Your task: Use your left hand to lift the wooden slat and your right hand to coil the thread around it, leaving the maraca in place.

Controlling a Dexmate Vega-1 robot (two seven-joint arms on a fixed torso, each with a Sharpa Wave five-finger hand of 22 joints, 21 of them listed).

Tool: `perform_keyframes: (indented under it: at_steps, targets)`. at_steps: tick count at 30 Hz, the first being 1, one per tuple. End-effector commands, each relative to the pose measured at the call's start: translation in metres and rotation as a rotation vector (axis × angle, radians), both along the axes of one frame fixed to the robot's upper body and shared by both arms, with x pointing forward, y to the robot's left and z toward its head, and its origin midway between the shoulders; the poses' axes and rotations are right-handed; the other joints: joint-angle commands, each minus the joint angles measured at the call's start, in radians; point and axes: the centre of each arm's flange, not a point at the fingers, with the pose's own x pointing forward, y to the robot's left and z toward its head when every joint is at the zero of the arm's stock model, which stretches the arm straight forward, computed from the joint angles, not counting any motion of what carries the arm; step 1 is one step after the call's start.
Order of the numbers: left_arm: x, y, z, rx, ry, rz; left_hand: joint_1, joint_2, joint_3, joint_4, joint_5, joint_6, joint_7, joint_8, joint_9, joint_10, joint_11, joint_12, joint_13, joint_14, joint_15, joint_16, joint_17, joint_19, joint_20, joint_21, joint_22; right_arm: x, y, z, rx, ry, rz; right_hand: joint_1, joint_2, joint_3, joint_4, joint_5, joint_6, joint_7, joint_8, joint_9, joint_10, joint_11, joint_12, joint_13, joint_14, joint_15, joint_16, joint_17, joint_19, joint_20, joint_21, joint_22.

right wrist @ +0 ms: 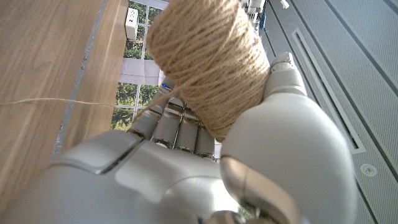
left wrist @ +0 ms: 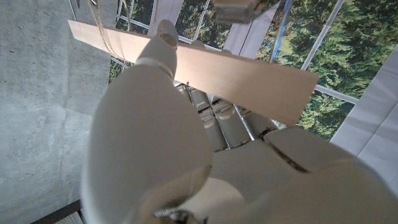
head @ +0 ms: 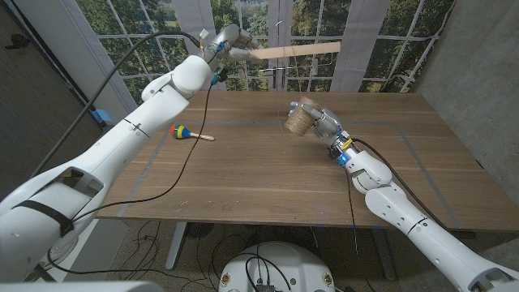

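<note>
Wooden slat and thread spool in closed fingers

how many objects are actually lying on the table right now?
1: the maraca on the table's left part. The wooden slat is held aloft by the left hand, and the twine spool is in the right hand.

**Wood, twine and glossy shells**

The wooden slat, upper middle of the head view, is pale, smooth, unfinished-looking wood. The spool of thread at centre is rough, fibrous tan twine with a matt look. The table is darker brown wood with visible grain and a low satin sheen. The maraca, left of centre, has a glossy painted head and a plain wooden handle. The left hand and right hand are smooth hard shells, white and silvery grey.
</note>
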Motion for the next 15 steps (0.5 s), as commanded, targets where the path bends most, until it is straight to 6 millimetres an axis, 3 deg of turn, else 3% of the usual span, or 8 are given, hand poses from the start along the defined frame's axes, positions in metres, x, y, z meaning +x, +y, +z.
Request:
perform_keyframes:
  at_steps: [1, 7, 15]
  targets:
    - [-0.005, -0.002, 0.004, -0.005, -0.028, -0.028, 0.137, 0.146, 0.006, 0.005, 0.003, 0.011, 0.003, 0.004, 0.001, 0.010, 0.000, -0.001, 0.006, 0.105, -0.102, -0.001, 0.003, -0.006, -0.074, 0.010, 0.002, 0.021, -0.010, -0.031, 0.177, 0.153, 0.003, 0.206, 0.202, 0.056, 0.053, 0.001, 0.317, -0.165, 0.005, 0.002, 0.136, -0.085, 0.006, 0.001, 0.049, -0.162, 0.010, 0.004, 0.014, -0.041, 0.011, -0.001]
    - [-0.006, -0.003, 0.004, 0.008, -0.005, -0.059, 0.137, 0.146, 0.006, 0.005, 0.003, 0.012, 0.004, 0.003, 0.002, 0.011, -0.001, -0.003, 0.006, 0.105, -0.102, -0.003, 0.004, -0.008, -0.073, 0.012, 0.001, 0.032, -0.017, -0.040, 0.316, 0.203, 0.026, 0.207, 0.203, 0.056, 0.054, 0.000, 0.318, -0.163, 0.005, 0.002, 0.138, -0.085, 0.006, 0.000, 0.053, -0.161, 0.010, 0.007, 0.017, -0.043, 0.016, -0.001]
    - [-0.006, 0.000, 0.003, 0.005, 0.045, -0.127, 0.137, 0.146, 0.007, 0.005, 0.003, 0.012, 0.002, 0.002, 0.002, 0.011, -0.001, -0.005, 0.008, 0.105, -0.102, -0.005, 0.004, -0.009, -0.073, 0.014, 0.001, 0.041, -0.027, -0.035, 0.427, 0.222, 0.022, 0.209, 0.203, 0.056, 0.054, -0.001, 0.317, -0.166, 0.003, 0.002, 0.139, -0.087, 0.006, 0.000, 0.068, -0.162, 0.017, 0.013, 0.020, -0.044, 0.021, -0.001]
